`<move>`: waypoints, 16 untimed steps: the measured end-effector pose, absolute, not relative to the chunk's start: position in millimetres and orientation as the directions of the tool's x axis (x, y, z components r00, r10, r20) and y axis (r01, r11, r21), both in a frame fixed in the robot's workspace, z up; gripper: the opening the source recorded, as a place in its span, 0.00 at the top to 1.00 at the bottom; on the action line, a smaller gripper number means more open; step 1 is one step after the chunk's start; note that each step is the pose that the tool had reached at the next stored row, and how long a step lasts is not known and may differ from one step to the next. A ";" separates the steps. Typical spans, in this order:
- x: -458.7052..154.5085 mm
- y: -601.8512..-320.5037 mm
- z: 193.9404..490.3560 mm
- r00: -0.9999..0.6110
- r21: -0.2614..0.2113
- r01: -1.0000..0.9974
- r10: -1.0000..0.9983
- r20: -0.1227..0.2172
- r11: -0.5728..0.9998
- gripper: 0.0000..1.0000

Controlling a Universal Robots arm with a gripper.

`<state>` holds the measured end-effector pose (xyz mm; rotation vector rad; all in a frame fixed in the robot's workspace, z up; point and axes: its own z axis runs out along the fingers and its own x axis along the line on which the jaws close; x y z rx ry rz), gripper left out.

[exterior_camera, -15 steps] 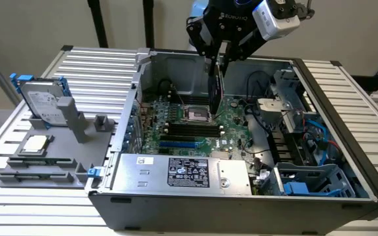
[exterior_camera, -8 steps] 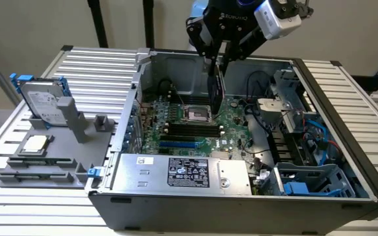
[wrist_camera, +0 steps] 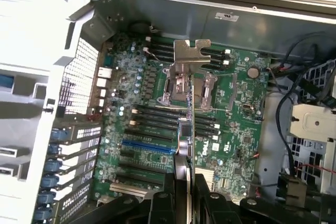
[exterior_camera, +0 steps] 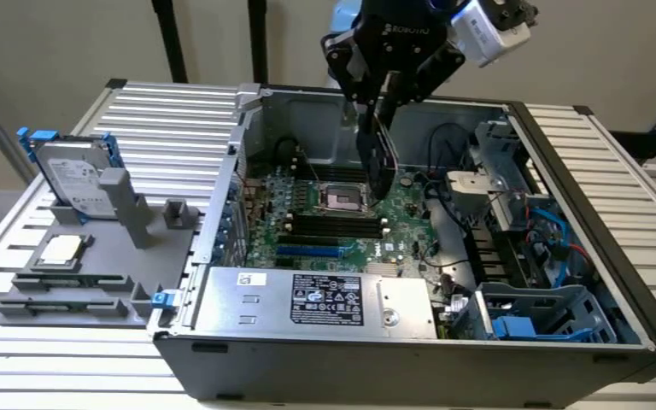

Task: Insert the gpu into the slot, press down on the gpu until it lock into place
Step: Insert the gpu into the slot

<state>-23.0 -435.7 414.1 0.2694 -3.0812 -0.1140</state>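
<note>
My gripper (exterior_camera: 376,104) hangs over the open computer case, shut on the gpu (exterior_camera: 382,162). The thin black card hangs edge-down, clear above the green motherboard (exterior_camera: 402,226) near the processor socket. In the wrist view the gpu (wrist_camera: 186,124) shows edge-on, running out from my gripper (wrist_camera: 184,184) to its silver metal bracket (wrist_camera: 191,52). The slot (exterior_camera: 308,253) is a bright-blue strip on the board's near side, toward the exterior view's left of the card. In the wrist view the slot (wrist_camera: 147,146) lies beside the card, apart from it.
Black memory strips (exterior_camera: 330,225) and the silver processor socket (exterior_camera: 341,198) lie between card and slot. A grey power supply box with white label (exterior_camera: 319,299) fills the case's near side. Cables (exterior_camera: 463,218) and a blue drive cage (exterior_camera: 533,320) crowd the right. A hard drive (exterior_camera: 72,175) stands outside on the left.
</note>
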 end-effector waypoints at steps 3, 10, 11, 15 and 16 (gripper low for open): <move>-23.0 -435.7 414.0 -0.973 0.077 -0.225 -0.228 0.040 0.971 0.74; -23.0 -435.7 413.5 -0.936 0.077 -0.346 -0.350 0.040 0.935 0.74; -23.0 -435.7 413.5 -0.929 0.077 -0.364 -0.368 0.040 0.928 0.74; -23.0 -435.7 413.1 -0.900 0.077 -0.430 -0.434 0.040 0.899 0.74; -23.0 -435.7 413.1 -0.892 0.077 -0.447 -0.450 0.040 0.891 0.74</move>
